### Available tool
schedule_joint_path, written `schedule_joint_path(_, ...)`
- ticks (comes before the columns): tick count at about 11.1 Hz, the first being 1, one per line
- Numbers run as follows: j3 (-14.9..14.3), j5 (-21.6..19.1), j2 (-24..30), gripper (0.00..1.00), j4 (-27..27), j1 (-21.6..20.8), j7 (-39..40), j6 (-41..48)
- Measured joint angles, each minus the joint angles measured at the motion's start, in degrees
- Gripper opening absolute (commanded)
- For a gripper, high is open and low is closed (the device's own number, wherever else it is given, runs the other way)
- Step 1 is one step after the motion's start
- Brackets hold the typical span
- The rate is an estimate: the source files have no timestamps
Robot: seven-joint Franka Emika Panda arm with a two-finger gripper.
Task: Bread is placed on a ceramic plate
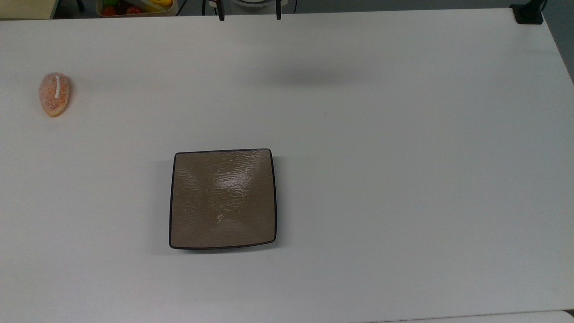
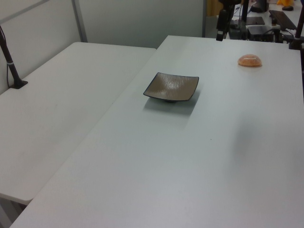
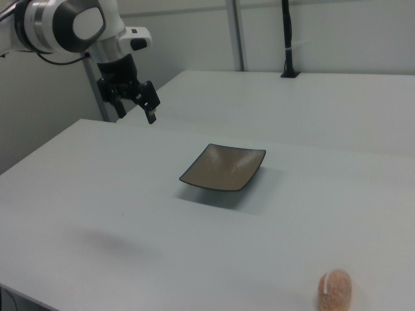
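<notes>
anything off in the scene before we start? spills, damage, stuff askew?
Nothing stands out. The ceramic plate sits flat and bare mid-table, with only a small pale speck on it. The bread lies intact near the top view's left edge. The gripper hangs above the table, jaws open.

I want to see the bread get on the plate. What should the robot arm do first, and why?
Probably swing over to the bread. The gripper hangs open and empty, high above the table's edge, far from the bread, and the ceramic plate is bare.

Top view's edge crops a fruit bin [image 1: 134,8]
</notes>
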State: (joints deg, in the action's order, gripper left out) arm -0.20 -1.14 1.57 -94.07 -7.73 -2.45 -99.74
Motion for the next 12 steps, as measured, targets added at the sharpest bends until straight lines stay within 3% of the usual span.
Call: schedule_joint_path(12, 0.1, 0.0, 0.2, 1.0, 0.0, -0.1, 0.1, 1.1)
